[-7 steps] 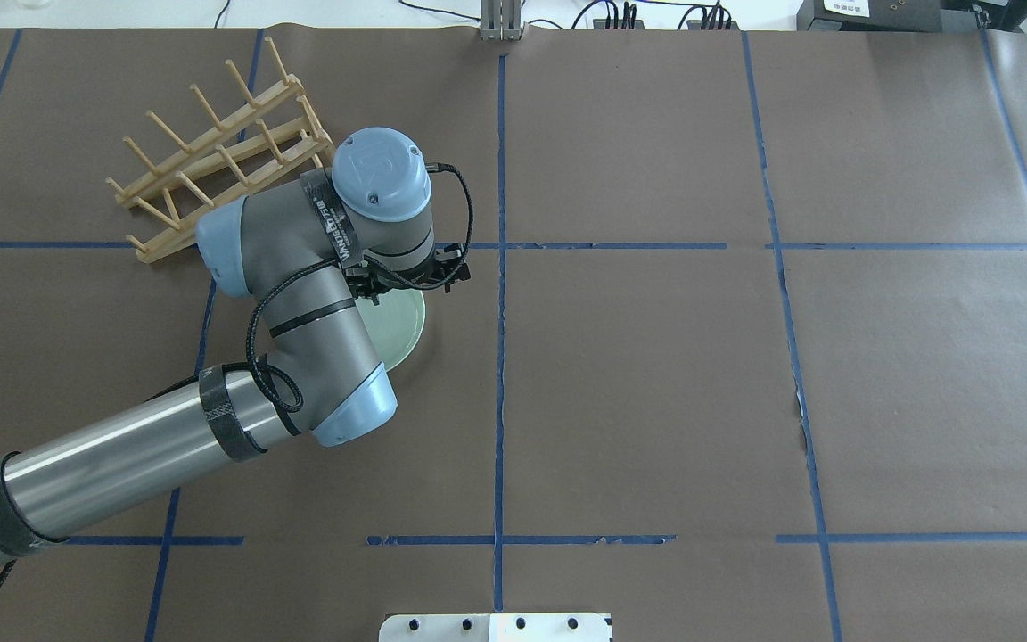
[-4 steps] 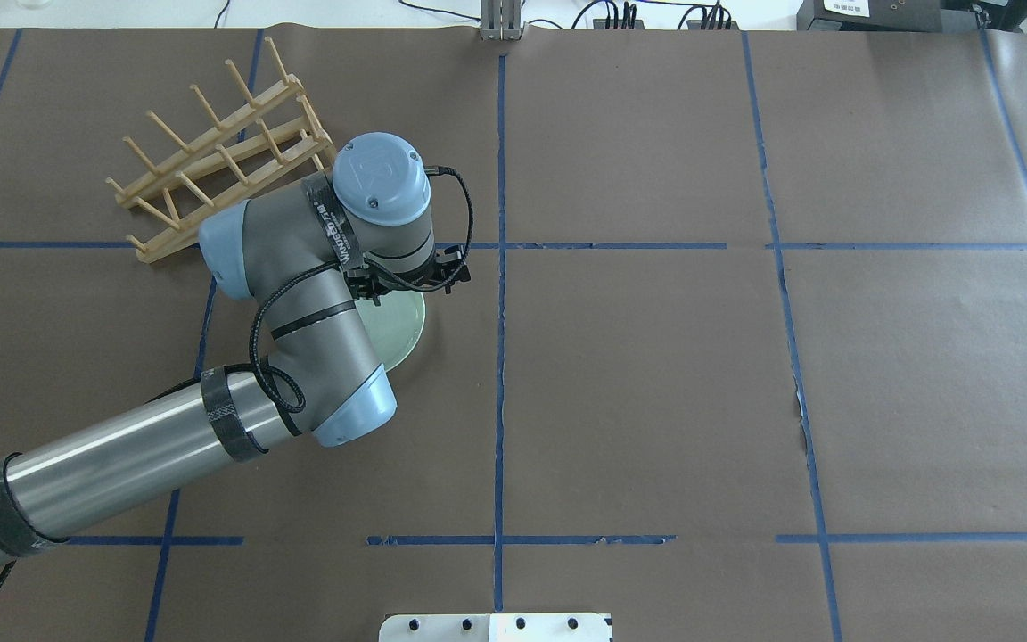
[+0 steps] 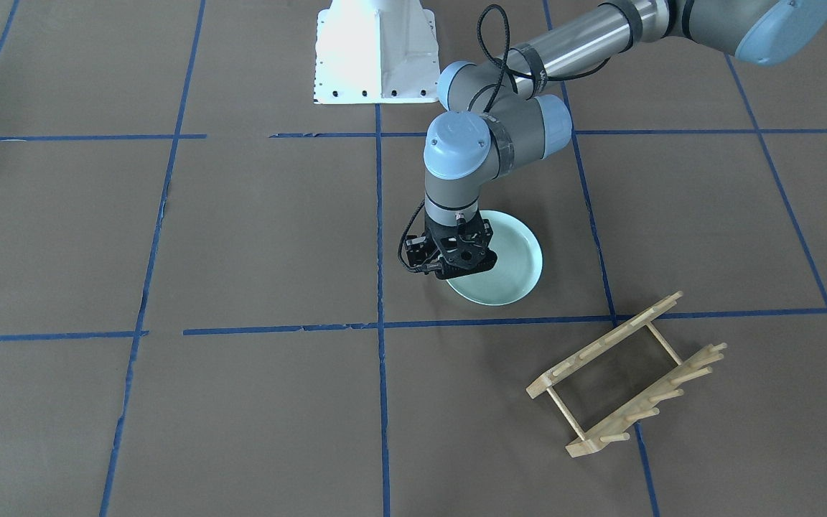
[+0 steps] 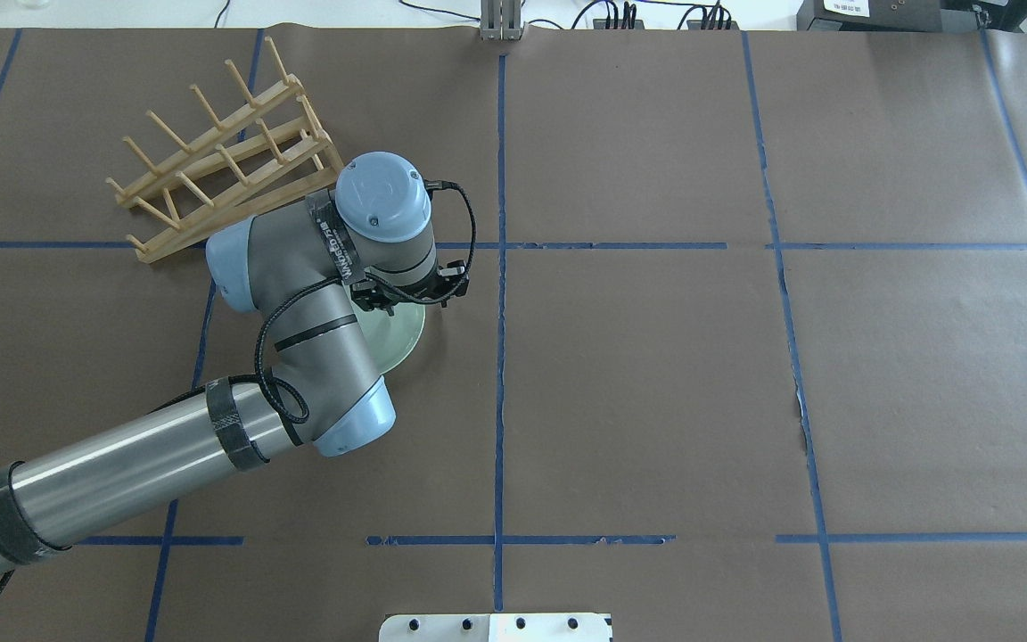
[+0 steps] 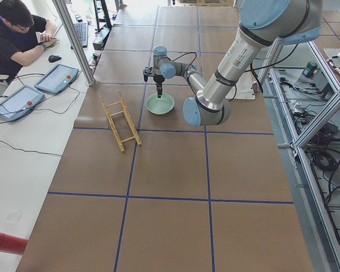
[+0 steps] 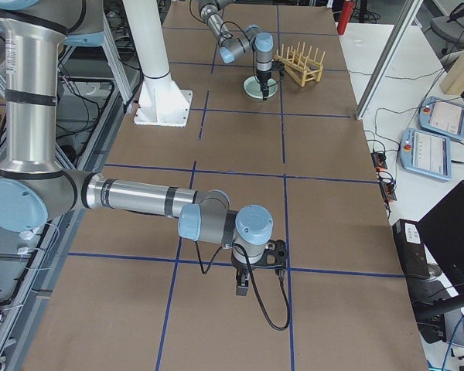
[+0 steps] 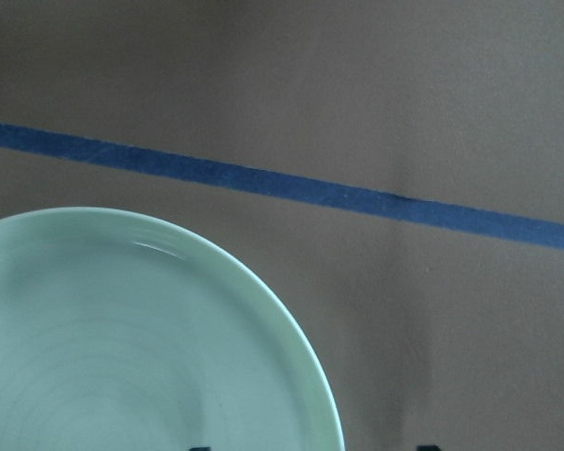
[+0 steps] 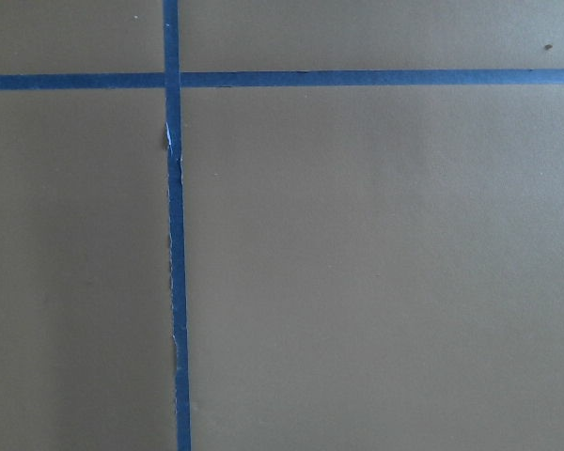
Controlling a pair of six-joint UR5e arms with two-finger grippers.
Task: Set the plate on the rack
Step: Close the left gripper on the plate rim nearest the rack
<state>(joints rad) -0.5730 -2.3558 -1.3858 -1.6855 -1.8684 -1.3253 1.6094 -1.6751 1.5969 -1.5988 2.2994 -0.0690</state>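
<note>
The pale mint-green plate (image 3: 510, 266) lies flat on the brown table; it also shows in the overhead view (image 4: 399, 337) and fills the lower left of the left wrist view (image 7: 122, 348). My left gripper (image 3: 452, 276) points straight down over the plate's rim, on the side toward the table's middle. In the left wrist view its two dark tips stand wide apart at the bottom edge, on either side of the rim. The wooden rack (image 3: 625, 377) (image 4: 219, 156) stands apart from the plate, at the far left. My right gripper (image 6: 242, 288) hangs over bare table; I cannot tell whether it is open or shut.
Blue tape lines (image 4: 500, 267) divide the brown paper cover. The robot's white base (image 3: 374, 54) stands at the near edge. A metal post (image 4: 500, 22) stands at the far edge. An operator (image 5: 17, 34) sits at a desk beyond the table.
My left wrist and gripper have come down toward the plate's rim. The plate and the rack have not moved.
</note>
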